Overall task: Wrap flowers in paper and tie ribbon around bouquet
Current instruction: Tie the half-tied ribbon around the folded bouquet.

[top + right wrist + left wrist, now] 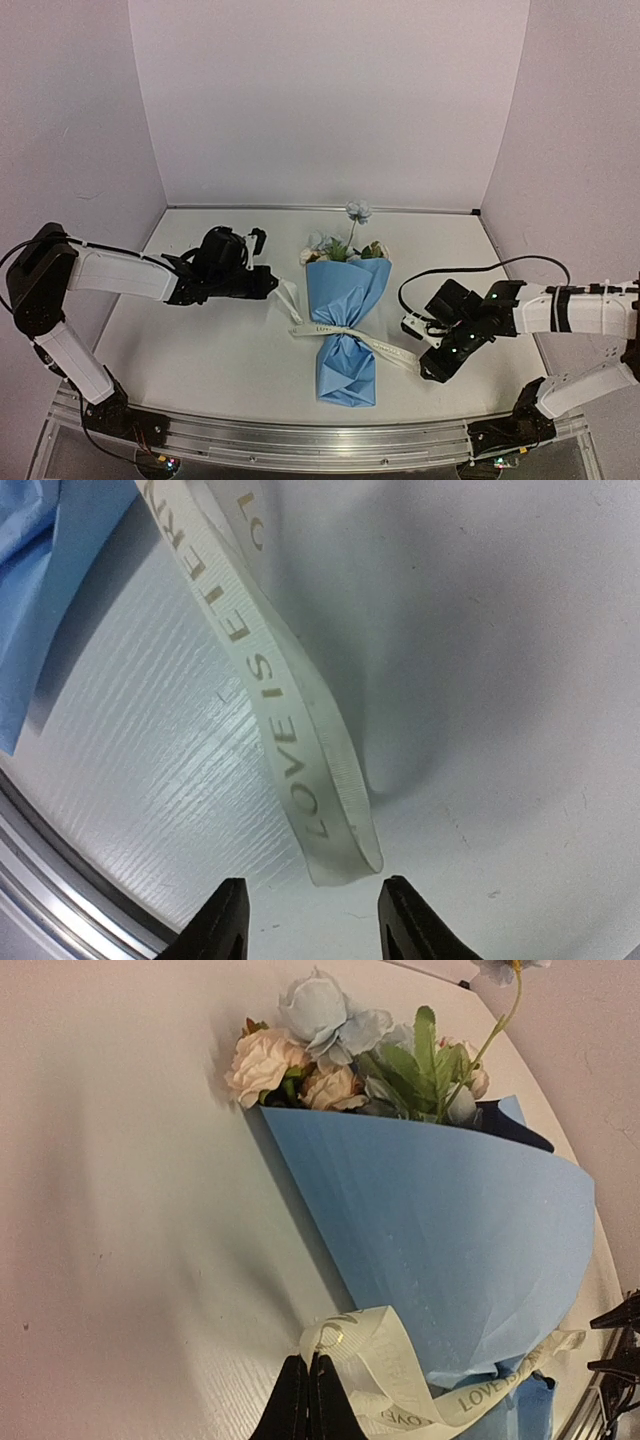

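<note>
Closest in, my left gripper [308, 1370] is pinched shut on the ribbon [395, 1375], just left of the bouquet [347, 320]. It lies mid-desk [200, 350], blooms toward the far edge. Its ribbon runs rightward, the loose end just ahead of my right gripper [313, 895], fingers apart and empty.

Noted left gripper [306, 1380] pressed fully shut, pinching the ribbon [390, 1375], forearm stretched rightward and held low. Logged right gripper [312, 892] parted, fingers well apart and pointing down-left, wrist low, elbow folded back toward base.
</note>
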`<state>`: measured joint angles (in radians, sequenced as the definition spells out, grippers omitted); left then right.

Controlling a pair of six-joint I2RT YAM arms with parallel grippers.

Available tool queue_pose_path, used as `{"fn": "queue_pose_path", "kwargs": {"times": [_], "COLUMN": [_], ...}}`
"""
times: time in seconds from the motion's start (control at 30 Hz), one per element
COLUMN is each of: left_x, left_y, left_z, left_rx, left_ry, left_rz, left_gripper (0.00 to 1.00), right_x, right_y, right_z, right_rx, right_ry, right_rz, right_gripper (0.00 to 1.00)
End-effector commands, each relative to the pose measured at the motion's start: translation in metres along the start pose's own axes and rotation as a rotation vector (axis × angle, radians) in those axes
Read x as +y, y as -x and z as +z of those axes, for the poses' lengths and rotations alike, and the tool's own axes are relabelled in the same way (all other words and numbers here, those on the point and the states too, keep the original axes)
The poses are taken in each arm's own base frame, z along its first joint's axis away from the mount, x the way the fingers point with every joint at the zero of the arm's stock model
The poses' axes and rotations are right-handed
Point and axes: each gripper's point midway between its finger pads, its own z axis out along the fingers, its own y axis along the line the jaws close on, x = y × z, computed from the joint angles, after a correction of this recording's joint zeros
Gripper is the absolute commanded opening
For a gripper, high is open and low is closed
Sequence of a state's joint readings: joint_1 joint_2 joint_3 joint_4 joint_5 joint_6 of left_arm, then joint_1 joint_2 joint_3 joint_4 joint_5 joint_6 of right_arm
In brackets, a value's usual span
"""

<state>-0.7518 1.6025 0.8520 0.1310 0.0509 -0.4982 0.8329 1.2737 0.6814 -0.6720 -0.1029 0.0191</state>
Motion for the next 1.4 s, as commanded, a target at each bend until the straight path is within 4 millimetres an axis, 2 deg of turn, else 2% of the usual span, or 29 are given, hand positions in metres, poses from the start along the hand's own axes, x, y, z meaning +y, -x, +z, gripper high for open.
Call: {"fn": "queue_pose_path", "kwargs": {"times": [0.0, 0.1, 0.3, 0.47, 0.57, 0.67, 0.83, 0.97, 1.17, 1.23, 1.37], "left_x": [-0.008, -0.014, -0.026, -0.035, -0.034, -0.030, -0.027, -0.034, -0.059, -0.060, -0.067], "left_y": [0.042, 0.056, 0.065, 0.050, 0.038, 0.026, 0.007, -0.022, -0.073, -0.083, -0.091], "left_z": [0.000, 0.002, 0.022, 0.035, 0.035, 0.028, 0.008, -0.005, -0.010, -0.005, 0.004], "left_rx": [-0.092, -0.109, -0.062, 0.017, 0.057, 0.079, 0.107, 0.167, 0.284, 0.315, 0.347], "left_ry": [0.001, -0.015, -0.072, -0.144, -0.152, -0.149, -0.156, -0.137, -0.163, -0.167, -0.191], "left_rz": [0.037, 0.053, 0.075, 0.059, 0.042, 0.026, 0.046, 0.133, 0.287, 0.304, 0.330], "left_gripper": [0.00, 0.00, 0.00, 0.09, 0.15, 0.26, 0.48, 0.61, 0.65, 0.65, 0.66], "right_x": [0.001, -0.012, -0.033, -0.049, -0.041, -0.034, -0.020, -0.011, -0.003, -0.002, -0.001], "right_y": [0.008, 0.021, 0.063, 0.093, 0.102, 0.103, 0.093, 0.084, 0.076, 0.076, 0.077], "right_z": [-0.018, -0.027, -0.030, -0.009, 0.008, 0.019, 0.026, 0.027, 0.027, 0.027, 0.027], "right_rx": [-0.083, -0.115, -0.122, -0.123, -0.120, -0.116, -0.114, -0.102, -0.094, -0.093, -0.092], "right_ry": [0.004, -0.071, -0.055, -0.053, 0.000, 0.048, 0.095, 0.112, 0.116, 0.116, 0.113], "right_rz": [-0.036, -0.060, 0.009, -0.002, -0.047, -0.052, -0.061, -0.072, -0.075, -0.076, -0.071], "right_gripper": [0.57, 0.63, 0.60, 0.63, 0.64, 0.64, 0.65, 0.66, 0.66, 0.66, 0.67]}}
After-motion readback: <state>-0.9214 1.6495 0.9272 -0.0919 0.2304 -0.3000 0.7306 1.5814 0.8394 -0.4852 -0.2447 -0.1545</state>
